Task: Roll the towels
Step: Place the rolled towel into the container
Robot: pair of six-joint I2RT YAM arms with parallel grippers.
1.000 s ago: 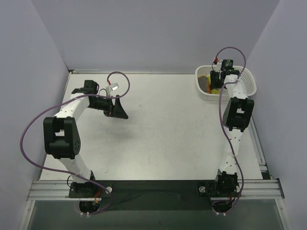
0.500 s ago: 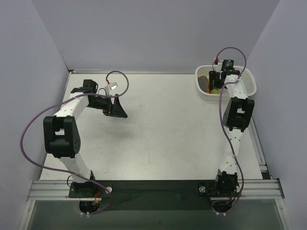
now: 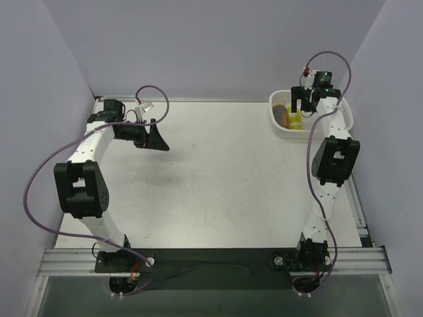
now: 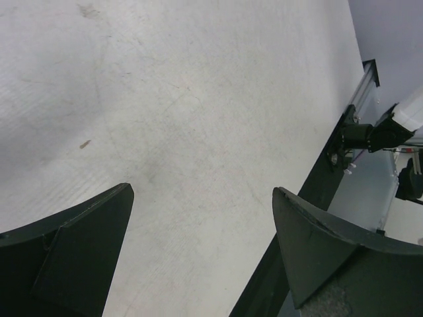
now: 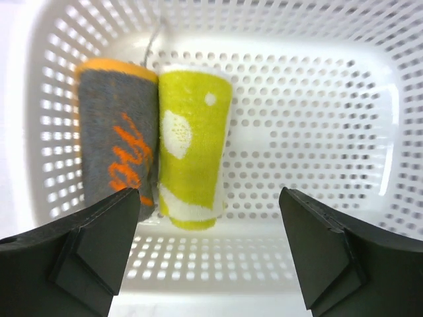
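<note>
**Right wrist view: 2 rolled towels in basket, both claws apart**

Right wrist view looks down into the white mesh basket (image 5: 317,99). 2 towels lie in it, both rolled, side by side and touching along their length. The grey-and-orange towel (image 5: 115,135) sits against the basket's left wall in this view. It is grey with orange markings and an orange edge at its far end. The yellow-green towel (image 5: 192,148) lies just right of it, lime with pale spots. The rest of the basket floor to the right shows only mesh.

The right gripper (image 5: 208,193) hangs above the towels with its fingers (image 5: 92,251) spread wide, 1 at each lower corner of the view. It grips nothing. Cannot tell how high it sits above the rolls.

Top external view: the basket (image 3: 345,123) stands at the far right corner of the table (image 3: 225,178). The right gripper (image 3: 303,100) is over the basket's far-left part, where both rolls show as an orange patch (image 3: 283,116) and a yellow patch (image 3: 294,121).

The left gripper (image 3: 153,137) is over the far left of the table, well apart from the basket. In the left wrist view the left gripper (image 4: 203,190) has its jaws wide apart and holds nothing, with the table surface (image 4: 165,99) below.
</note>
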